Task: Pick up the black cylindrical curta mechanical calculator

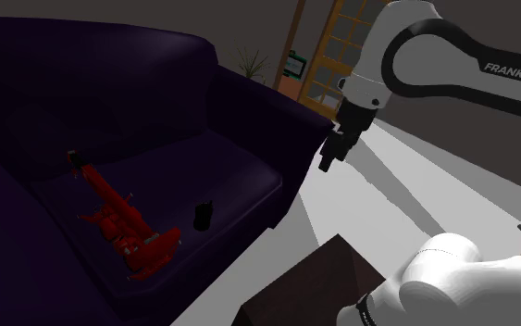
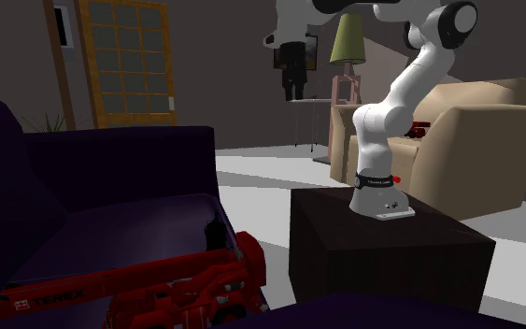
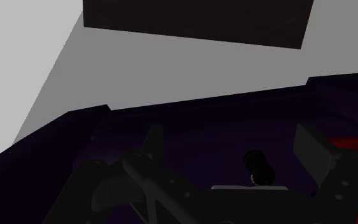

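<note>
Curta calculator (image 1: 203, 215): black, on the sofa (image 1: 156, 83) seat's front.
Fingers (image 3: 314, 149): wide apart, empty, high beside the sofa's armrest.

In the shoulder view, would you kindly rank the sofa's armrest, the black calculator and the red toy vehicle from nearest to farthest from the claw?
1. The sofa's armrest, just beside the claw, towards the view's left.
2. The black calculator, on the seat cushion near its front edge.
3. The red toy vehicle, farther along the seat, towards the view's left.
</note>
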`<state>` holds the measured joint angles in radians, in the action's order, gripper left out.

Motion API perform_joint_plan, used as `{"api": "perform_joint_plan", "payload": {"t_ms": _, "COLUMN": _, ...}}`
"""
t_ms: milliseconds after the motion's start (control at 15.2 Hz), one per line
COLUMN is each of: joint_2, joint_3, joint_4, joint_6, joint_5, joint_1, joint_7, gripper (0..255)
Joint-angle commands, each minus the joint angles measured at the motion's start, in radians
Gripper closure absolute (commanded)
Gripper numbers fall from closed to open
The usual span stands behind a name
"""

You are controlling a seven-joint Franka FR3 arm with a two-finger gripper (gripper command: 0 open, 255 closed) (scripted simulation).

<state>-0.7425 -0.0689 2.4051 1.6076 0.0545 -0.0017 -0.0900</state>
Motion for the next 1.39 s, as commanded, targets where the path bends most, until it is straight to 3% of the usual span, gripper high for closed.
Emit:
{"api": "perform_joint_plan", "payload": {"t_ms": 0, "joint_2": 0.000, "joint_3": 0.000, "joint_4": 0.000, "joint_6": 0.000, "joint_5": 0.000, "joint_1": 0.000, "joint_7": 0.000, "gripper": 0}}
{"api": "perform_joint_plan", "payload": {"t_ms": 726, "joint_2": 0.357, "joint_3": -0.117, "joint_4": -0.028, "joint_6": 0.305, "joint_5": 0.028, "joint_1": 0.020, "joint_7": 0.115, "gripper": 0}}
{"api": "perform_joint_plan", "payload": {"t_ms": 1320, "joint_2": 0.708, "joint_3": -0.187, "joint_4": -0.172, "joint_6": 0.485, "joint_5": -0.031, "joint_1": 0.033, "joint_7": 0.232, "gripper": 0}}
